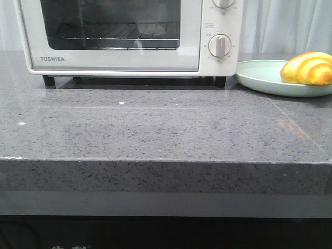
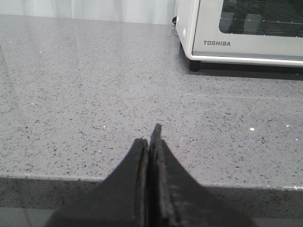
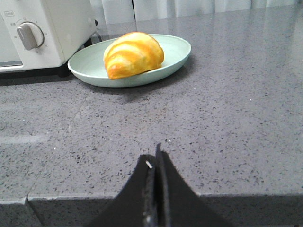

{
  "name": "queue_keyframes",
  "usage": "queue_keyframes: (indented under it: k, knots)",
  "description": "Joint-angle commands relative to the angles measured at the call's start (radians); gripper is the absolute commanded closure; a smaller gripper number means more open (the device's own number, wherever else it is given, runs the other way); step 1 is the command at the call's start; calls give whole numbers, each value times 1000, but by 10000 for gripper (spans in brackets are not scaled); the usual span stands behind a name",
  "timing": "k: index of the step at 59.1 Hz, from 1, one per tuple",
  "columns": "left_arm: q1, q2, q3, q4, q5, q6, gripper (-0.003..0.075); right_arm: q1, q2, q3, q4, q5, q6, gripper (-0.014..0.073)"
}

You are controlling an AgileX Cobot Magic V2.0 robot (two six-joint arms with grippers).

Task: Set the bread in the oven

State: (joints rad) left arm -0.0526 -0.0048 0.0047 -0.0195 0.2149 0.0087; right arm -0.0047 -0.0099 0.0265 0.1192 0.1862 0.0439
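The bread [image 1: 307, 68], a glossy golden croissant roll with orange-brown stripes, lies on a pale green plate [image 1: 259, 78] at the right of the counter; it also shows in the right wrist view [image 3: 133, 54]. The white TOSHIBA oven [image 1: 119, 36] stands at the back with its glass door closed and a wire rack behind the glass; its front corner shows in the left wrist view [image 2: 236, 33]. My left gripper [image 2: 149, 137] is shut and empty near the counter's front edge. My right gripper [image 3: 155, 153] is shut and empty, well short of the plate [image 3: 175, 52]. Neither gripper shows in the front view.
The oven's round knob [image 1: 220, 45] sits right of the door, close to the plate. The grey speckled counter [image 1: 155, 129] has a front edge just below both grippers. White curtains hang behind the counter.
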Motion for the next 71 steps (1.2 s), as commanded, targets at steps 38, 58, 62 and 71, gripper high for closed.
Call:
queue_keyframes:
  k: [38, 58, 62, 71]
  knots:
    - [1, 365, -511, -4, 34, -9, 741, -4, 285, -485, -67, 221, -8, 651]
    - [-163, 817, -793, -98, -80, 79, 741, -4, 385, -524, -37, 191, -8, 651]
    - [-245, 888, -848, -88, -102, 79, 741, -4, 385, -524, -36, 188, -8, 651]
    - [-389, 1064, -972, -62, -195, 79, 741, -4, 385, -524, -36, 190, -8, 651]
